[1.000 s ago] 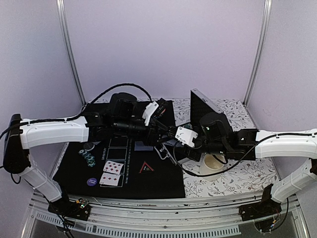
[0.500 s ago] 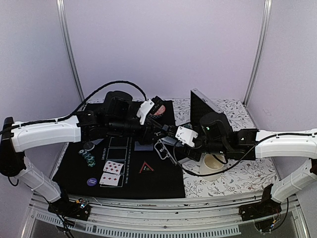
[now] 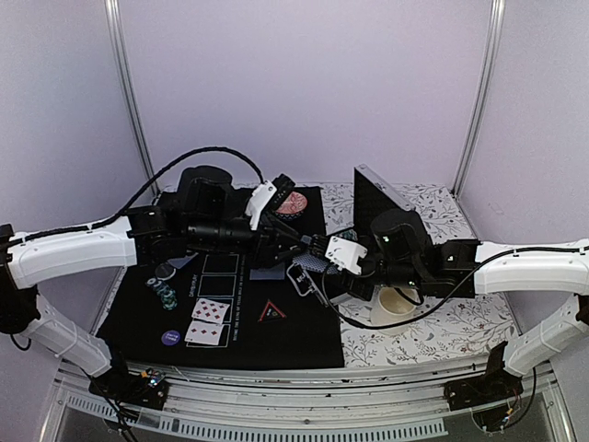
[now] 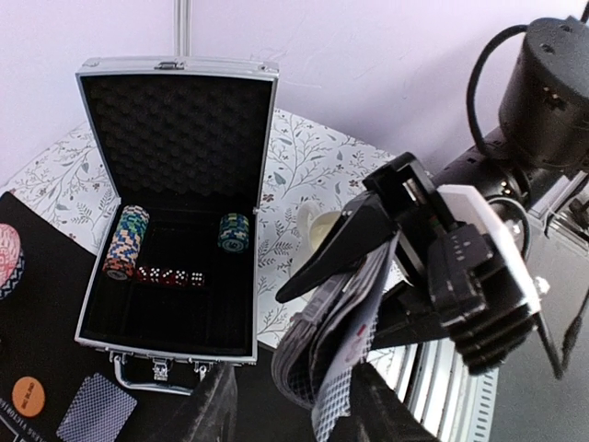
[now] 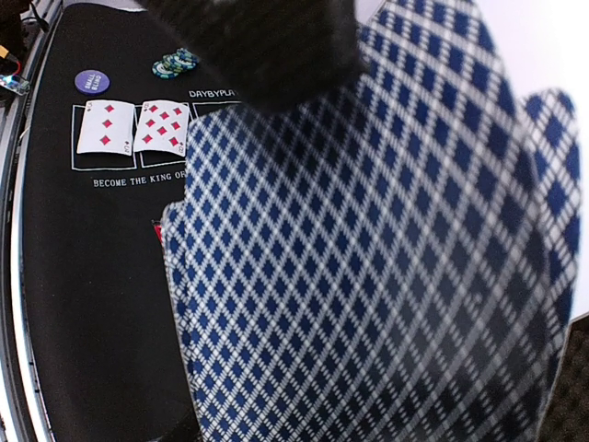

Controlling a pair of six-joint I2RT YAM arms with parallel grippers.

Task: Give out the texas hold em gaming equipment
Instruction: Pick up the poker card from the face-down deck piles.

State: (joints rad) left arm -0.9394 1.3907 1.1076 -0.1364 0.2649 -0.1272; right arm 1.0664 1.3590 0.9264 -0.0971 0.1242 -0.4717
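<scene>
Top external view: both arms reach in low over the desk [image 3: 442, 336] and meet above the black felt mat [image 3: 276, 348]. The right tool [image 4: 345, 276] pinches a bent sheaf of playing cards [image 4: 317, 368], their blue-diamond backs filling its own wrist view. The left tool [image 4: 299, 403] is spread, dark fingers [image 4: 213, 410] either side of the sheaf's lower edge. Behind, a foam-lined aluminium case [image 4: 175, 66] holds striped chips [image 4: 127, 241].
</scene>
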